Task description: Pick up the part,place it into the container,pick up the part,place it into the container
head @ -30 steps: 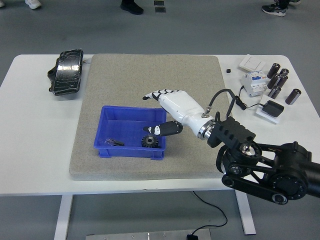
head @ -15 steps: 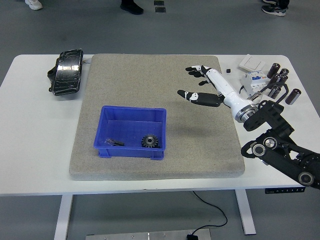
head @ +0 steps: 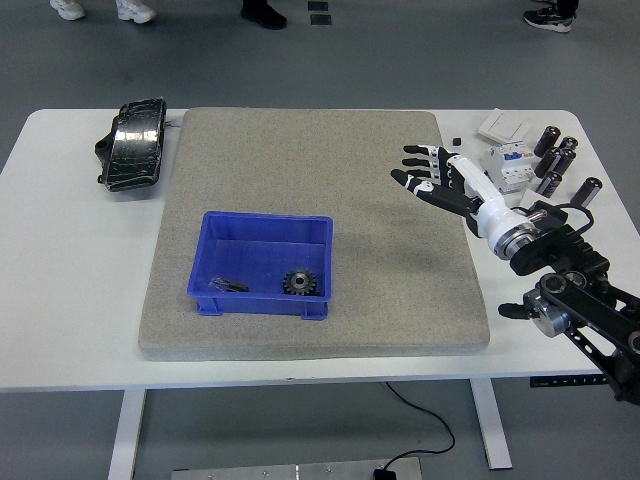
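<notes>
You see the grey mat in the frame's centre, with the blue container at its lower left already holding a gear and a small dark part. Your right hand, at the right of the frame, has its fingers spread and holds nothing. I judge both placements done, or nearly.

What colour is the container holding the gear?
Blue: the container with the black gear shows clearly in the head view.
</notes>
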Robot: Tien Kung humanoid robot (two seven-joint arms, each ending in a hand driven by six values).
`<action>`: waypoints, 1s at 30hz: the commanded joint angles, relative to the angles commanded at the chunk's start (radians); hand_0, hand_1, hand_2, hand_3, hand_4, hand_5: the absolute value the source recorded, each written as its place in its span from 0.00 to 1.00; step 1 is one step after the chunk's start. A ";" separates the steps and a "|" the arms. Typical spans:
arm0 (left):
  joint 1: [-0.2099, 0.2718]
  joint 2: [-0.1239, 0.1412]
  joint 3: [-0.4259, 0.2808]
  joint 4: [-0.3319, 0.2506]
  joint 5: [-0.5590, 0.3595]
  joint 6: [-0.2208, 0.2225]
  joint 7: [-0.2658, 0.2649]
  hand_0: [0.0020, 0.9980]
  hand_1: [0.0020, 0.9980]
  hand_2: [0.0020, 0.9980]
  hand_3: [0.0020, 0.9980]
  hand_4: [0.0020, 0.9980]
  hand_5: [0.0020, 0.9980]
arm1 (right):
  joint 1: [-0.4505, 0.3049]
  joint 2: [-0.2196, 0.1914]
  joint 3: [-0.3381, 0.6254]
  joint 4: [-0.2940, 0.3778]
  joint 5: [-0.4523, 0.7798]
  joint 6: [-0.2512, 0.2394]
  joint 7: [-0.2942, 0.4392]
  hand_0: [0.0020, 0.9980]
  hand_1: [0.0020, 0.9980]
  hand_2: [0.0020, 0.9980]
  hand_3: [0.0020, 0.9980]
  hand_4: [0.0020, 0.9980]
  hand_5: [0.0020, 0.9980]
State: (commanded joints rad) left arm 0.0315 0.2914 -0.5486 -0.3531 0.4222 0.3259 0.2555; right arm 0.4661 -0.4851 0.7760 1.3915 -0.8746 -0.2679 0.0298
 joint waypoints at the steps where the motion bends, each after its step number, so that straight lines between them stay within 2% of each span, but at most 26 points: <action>1: 0.000 0.000 -0.001 0.000 0.001 0.000 0.000 0.68 0.67 0.61 0.56 0.48 0.48 | -0.004 0.001 0.002 -0.002 0.016 0.004 0.002 0.66 0.78 0.79 0.82 0.86 0.44; 11: 0.001 0.002 -0.004 -0.001 0.007 -0.001 0.005 0.68 0.67 0.61 0.56 0.48 0.48 | -0.025 0.010 0.031 -0.017 0.110 0.041 0.020 0.65 0.77 0.79 0.82 0.87 0.46; 17: 0.002 0.001 -0.001 -0.001 0.004 -0.003 0.006 0.68 0.67 0.61 0.56 0.49 0.48 | -0.038 0.017 0.056 -0.028 0.208 0.073 0.038 0.66 0.76 0.79 0.82 0.89 0.49; 30: 0.001 -0.001 0.006 0.000 -0.006 -0.006 0.003 0.68 0.67 0.61 0.56 0.49 0.48 | -0.080 0.035 0.101 -0.068 0.468 0.176 0.075 0.66 0.75 0.79 0.82 0.90 0.50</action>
State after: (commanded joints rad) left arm 0.0324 0.2904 -0.5423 -0.3531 0.4158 0.3201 0.2585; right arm 0.3857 -0.4502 0.8773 1.3233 -0.4068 -0.0919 0.1046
